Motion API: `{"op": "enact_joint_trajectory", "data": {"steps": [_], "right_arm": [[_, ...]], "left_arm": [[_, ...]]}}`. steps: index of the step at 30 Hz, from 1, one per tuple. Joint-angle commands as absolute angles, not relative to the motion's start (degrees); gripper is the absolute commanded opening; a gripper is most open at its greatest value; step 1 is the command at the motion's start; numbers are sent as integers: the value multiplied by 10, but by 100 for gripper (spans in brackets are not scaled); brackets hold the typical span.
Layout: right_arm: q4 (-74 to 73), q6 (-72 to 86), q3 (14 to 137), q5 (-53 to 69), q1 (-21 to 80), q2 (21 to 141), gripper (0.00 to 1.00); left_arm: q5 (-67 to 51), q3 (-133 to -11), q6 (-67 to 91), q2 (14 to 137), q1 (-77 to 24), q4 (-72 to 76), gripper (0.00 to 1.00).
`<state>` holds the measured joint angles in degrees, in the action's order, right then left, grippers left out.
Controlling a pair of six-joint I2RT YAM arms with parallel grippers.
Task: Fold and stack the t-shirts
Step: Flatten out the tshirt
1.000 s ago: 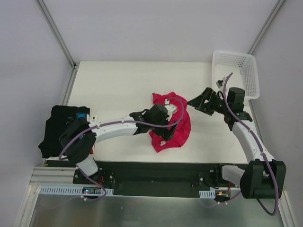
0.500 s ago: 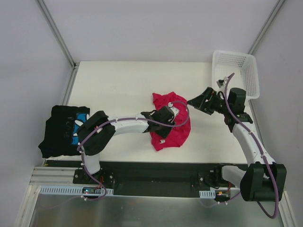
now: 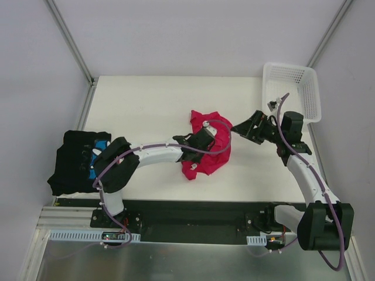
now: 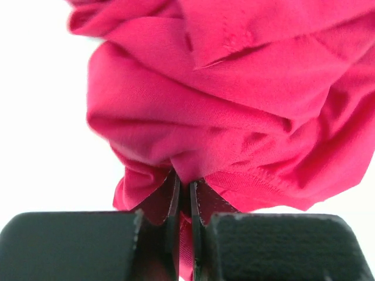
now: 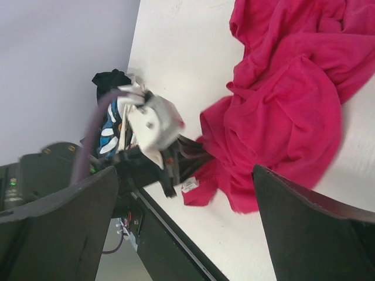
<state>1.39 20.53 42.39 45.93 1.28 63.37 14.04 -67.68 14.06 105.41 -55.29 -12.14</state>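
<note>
A crumpled crimson-pink t-shirt [image 3: 212, 153] lies mid-table. My left gripper [image 3: 202, 142] is at its left side, shut on a fold of the pink cloth [image 4: 234, 99], which is pinched between the jaws and bunched above them [image 4: 187, 188]. The right gripper [image 3: 241, 126] hovers just right of the shirt, open, with nothing between its fingers [image 5: 184, 175]. In the right wrist view the pink shirt [image 5: 287, 99] lies ahead, with the left arm's wrist to its left. A folded black t-shirt with blue-and-white print [image 3: 75, 159] sits at the table's left edge.
A white plastic lattice basket [image 3: 291, 66] stands at the back right corner, behind the right arm. The white table [image 3: 146, 105] is bounded by grey walls and metal rails. The left arm's purple cable loops over the pink shirt.
The left gripper has closed on the pink shirt. The cloth has bunched up and drawn inward from its right and lower edges. The right arm has barely moved.
</note>
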Motion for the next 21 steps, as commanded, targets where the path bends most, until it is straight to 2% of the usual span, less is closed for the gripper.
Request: {"op": "enact_joint_trajectory", "data": {"steps": [1,7,11,14,15,16,18,19,20,21], "right_arm": [[48,210,417,481,11,634,99],[56,212,403,480,11,638,99],[62,216,398,483,11,642,99],[65,217,398,483,12,643,99],[65,218,398,483,12,643,99],[65,217,398,483,12,644,99],[65,219,400,483,12,648,99],[66,218,401,483,12,649,99],[67,218,402,483,12,650,99],[68,221,401,482,14,653,99]], "left_arm": [[273,-725,149,951,-504,-153,0],[356,-739,130,815,-418,-147,0],[352,-723,119,766,-355,-142,0],[352,-694,109,744,-352,-127,0],[349,-688,110,744,-352,-126,4],[348,-682,113,745,-352,-127,35],[337,-665,126,747,-352,-127,63],[333,-660,131,751,-352,-127,73],[330,-655,138,754,-352,-127,92],[321,-653,141,755,-352,-127,98]]}}
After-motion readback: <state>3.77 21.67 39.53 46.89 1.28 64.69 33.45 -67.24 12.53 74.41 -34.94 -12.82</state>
